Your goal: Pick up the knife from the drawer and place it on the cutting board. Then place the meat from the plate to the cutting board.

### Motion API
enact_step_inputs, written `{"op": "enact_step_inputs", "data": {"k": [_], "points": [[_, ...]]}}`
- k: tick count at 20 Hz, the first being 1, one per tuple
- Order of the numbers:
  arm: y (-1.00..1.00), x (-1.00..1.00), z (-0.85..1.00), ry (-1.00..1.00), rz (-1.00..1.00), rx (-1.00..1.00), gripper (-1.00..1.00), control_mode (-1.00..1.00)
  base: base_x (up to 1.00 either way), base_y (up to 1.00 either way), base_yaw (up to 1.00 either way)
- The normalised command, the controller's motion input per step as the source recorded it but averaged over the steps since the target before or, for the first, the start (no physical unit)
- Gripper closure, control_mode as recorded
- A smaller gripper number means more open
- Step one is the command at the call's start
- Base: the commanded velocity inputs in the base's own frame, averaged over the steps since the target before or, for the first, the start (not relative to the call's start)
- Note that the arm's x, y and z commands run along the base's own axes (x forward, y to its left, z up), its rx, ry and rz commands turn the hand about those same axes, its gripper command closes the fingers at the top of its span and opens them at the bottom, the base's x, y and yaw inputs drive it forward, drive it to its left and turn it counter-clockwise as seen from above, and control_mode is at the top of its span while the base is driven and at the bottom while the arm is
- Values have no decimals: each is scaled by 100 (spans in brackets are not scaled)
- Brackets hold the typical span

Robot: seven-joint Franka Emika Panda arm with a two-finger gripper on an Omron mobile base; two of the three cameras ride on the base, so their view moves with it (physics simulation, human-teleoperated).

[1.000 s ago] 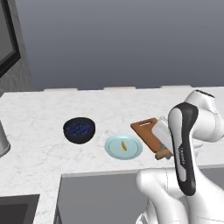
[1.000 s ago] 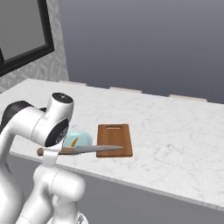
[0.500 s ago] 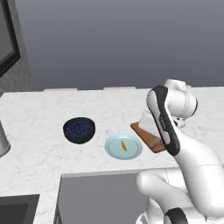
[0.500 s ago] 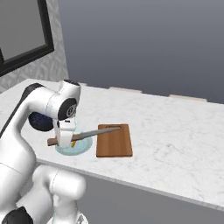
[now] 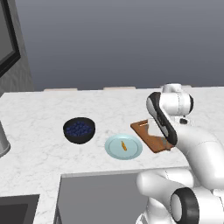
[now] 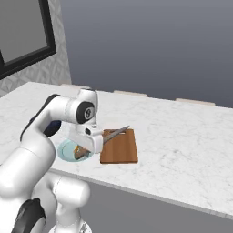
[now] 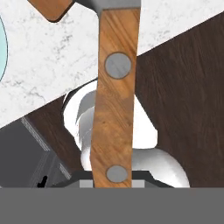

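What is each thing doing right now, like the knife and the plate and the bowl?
knife: held in the air, blade reaching over the cutting board.
gripper: shut on the knife's handle.
cutting board: flat on the counter, nothing lying on it.
plate: on the counter, holding the meat.
meat: lying on the plate.
bowl: upright, full of blue berries.

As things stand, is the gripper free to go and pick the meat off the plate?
Probably not yet. The gripper is shut on the knife, whose blade reaches over the cutting board. The meat lies uncovered on the plate, so only the held knife hinders it.
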Motion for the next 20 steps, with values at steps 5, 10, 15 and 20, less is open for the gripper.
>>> {"op": "enact_step_inputs", "data": {"k": [5, 10, 15, 20], "points": [[-60, 35, -40, -4, 15, 0, 100, -100, 0, 0, 0], [-3, 96, -14, 3, 17, 0, 100, -100, 0, 0, 0], [-12, 74, -24, 6, 17, 0, 100, -100, 0, 0, 0], [-19, 18, -28, 3, 6, 0, 100, -100, 0, 0, 0]]}}
